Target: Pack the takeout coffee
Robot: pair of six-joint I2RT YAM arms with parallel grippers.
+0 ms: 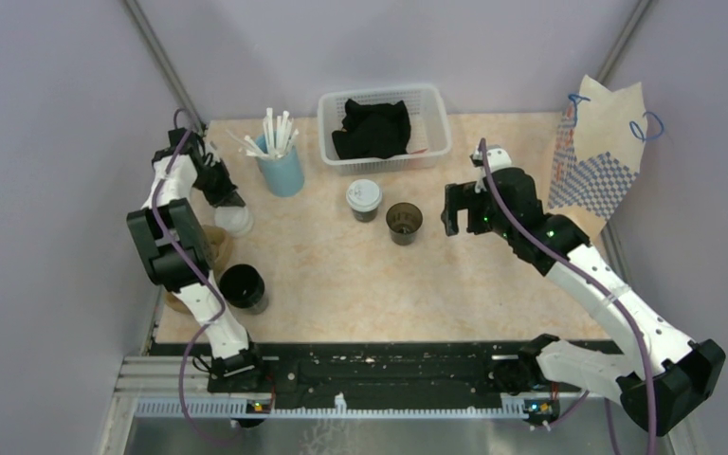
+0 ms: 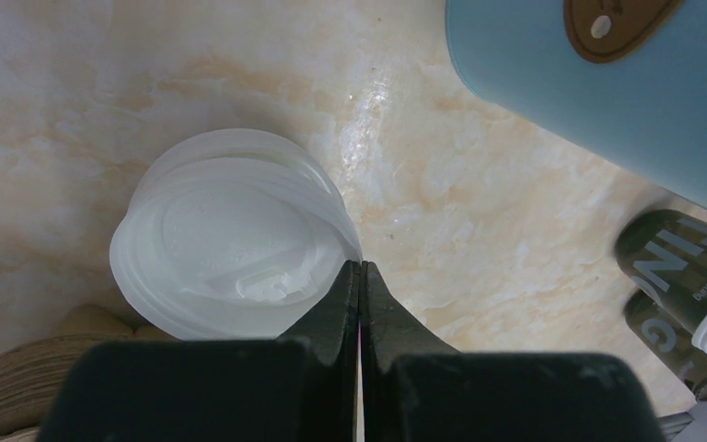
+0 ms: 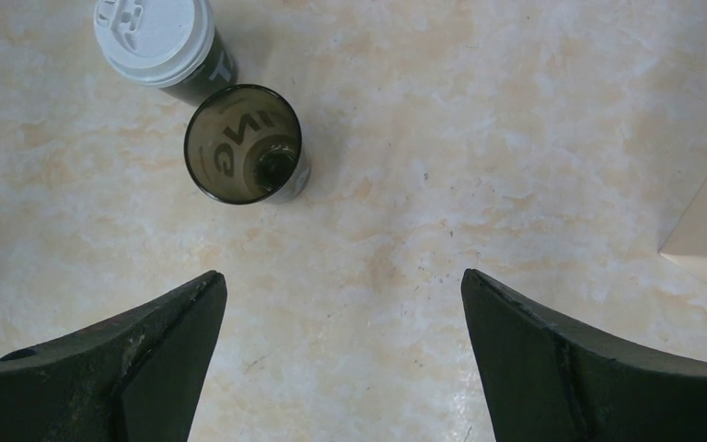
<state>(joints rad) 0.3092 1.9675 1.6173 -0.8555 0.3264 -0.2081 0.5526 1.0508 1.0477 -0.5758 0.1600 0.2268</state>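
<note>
Since the coffee cups look thin-walled and light, I judge they will squash or tip under a hard squeeze. I would take each one gently round the body below the rim and keep it upright. I count two, mid-desk and just beside each other: the lidded cup (image 3: pixel 152 37), dark with a white lid, and the open cup (image 3: pixel 244 143), dark and lidless. I cannot make out what is in the open one.

One loose lid (image 2: pixel 230 239), translucent and flimsy-looking, is tilted on my left side, its rim drawn up to my left fingertips. Its doubled edge may mean a stack; I cannot tell. I would hold it by the rim only.

My left pincer (image 2: pixel 361 272) is fully closed with that lid's rim nipped in its tips. My right pincer (image 3: pixel 342 285) is spread wide and empty above bare desk near the open cup.

One brown carrier (image 2: pixel 18 382), stiff pulp by my guess, sits just beside the lid, mostly hidden under my left arm. Also on the desk are one black cup (image 1: pixel 244 287), one blue tumbler (image 1: pixel 282 172) of straws (image 1: pixel 277 131) that I cannot count surely, one basket (image 1: pixel 436 123) holding a black cloth (image 1: pixel 372 131), and one paper bag (image 1: pixel 597 156).
</note>
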